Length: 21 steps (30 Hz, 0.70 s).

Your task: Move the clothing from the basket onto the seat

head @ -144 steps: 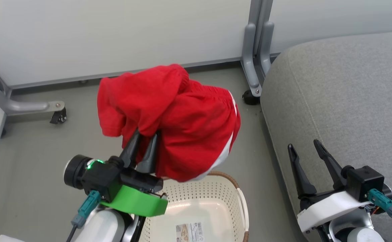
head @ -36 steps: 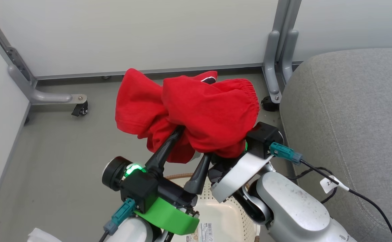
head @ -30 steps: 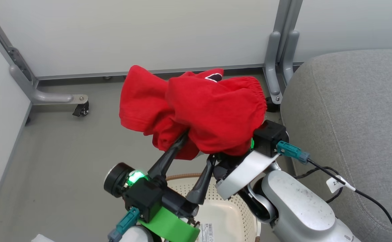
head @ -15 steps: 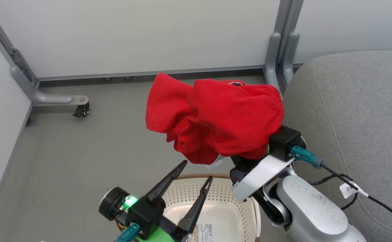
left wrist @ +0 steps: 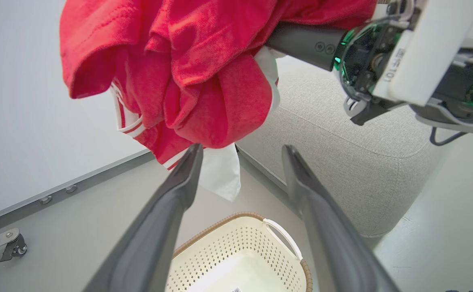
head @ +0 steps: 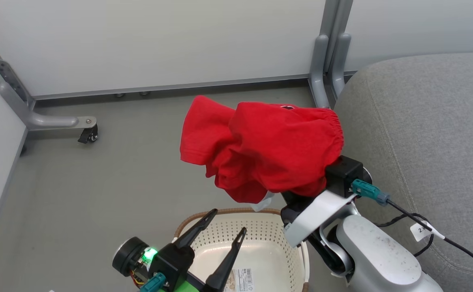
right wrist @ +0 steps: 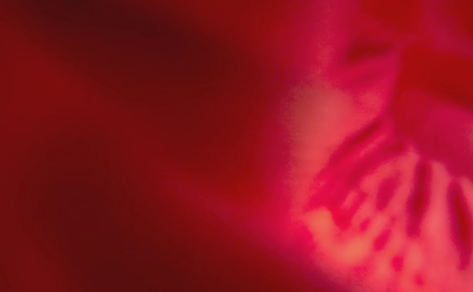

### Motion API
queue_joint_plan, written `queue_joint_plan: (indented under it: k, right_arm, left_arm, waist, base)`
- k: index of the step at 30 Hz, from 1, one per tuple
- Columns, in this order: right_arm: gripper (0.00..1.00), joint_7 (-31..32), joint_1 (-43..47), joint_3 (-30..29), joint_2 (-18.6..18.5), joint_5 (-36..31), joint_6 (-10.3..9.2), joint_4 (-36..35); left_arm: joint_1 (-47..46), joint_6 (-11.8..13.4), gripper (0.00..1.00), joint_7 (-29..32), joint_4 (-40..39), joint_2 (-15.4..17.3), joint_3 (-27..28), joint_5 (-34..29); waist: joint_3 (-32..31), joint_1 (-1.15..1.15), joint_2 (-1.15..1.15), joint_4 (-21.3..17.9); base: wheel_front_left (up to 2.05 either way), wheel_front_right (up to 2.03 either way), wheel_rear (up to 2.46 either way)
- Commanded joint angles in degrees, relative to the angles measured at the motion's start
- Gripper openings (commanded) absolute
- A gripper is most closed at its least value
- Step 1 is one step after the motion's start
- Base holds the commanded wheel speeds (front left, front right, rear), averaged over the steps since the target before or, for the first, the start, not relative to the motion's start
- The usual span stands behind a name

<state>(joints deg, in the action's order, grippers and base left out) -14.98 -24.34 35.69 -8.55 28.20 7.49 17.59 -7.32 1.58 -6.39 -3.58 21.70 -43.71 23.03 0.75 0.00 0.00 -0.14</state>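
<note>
Red fabric bunches in the middle of the head view: the clothing [head: 260,150] hangs in the air above the grey floor [head: 78,182], past the far rim of the basket [head: 260,233] and just left of the seat [head: 422,121]. Whether its elastic hem touches the seat's rounded corner cannot be told. The right jaws are buried under the folds and carry the whole garment, pinching it; how far apart they stand is hidden. The pale right forearm [head: 374,263] rises from the near right, its black wrist block tucked against the cloth. The left jaws stand spread wide and hold nothing, their dark fingers [head: 195,229] pointing far and slightly right over the basket's near left side, apart from the clothing. A wheeled metal leg [head: 58,121] stands at the far left by the white panel [head: 159,40].

Along the left wrist view, both fingers [left wrist: 171,211] frame a broad gap, with the basket [left wrist: 240,251] below them on the floor. The clothing [left wrist: 187,69] droops just beyond the tips, showing white stripe trim [left wrist: 125,117] and a hanging white patch [left wrist: 220,174]. One dark finger of the right jaws runs into its folds from the right. The seat [left wrist: 362,162] sits behind.

Close against the right wrist lens, the clothing [right wrist: 139,142] is a red blur, paler pink toward the right.
</note>
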Motion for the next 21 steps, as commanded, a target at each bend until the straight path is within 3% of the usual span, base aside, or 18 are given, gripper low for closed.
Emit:
queue_joint_plan:
  k: [1, 11, 21]
  right_arm:
    - [0.0, -0.29, 0.4, 0.07, -0.35, 0.25, 0.0, 0.15]
    - [0.0, -0.29, -0.6, 0.06, -1.07, 0.3, 0.0, 1.03]
    - [0.0, -0.29, -1.61, -1.37, -2.13, 0.02, 0.0, 0.85]
  left_arm:
    - [0.42, 0.3, 1.0, -0.16, 0.08, 0.32, 0.08, -0.02]
    - [-1.6, 0.11, 1.0, -0.32, 0.56, 0.22, -0.16, -0.54]
    - [-3.93, -0.3, 1.0, -0.31, 0.4, -0.01, -0.65, -1.13]
  waist:
    - [0.16, 0.0, 0.0, -0.4]
    - [2.02, 0.0, 0.0, -6.47]
    - [5.21, 0.0, 0.0, -16.83]
  base:
    - [0.0, 0.0, 0.0]
    - [0.0, 0.0, 0.0]
    - [0.0, 0.0, 0.0]
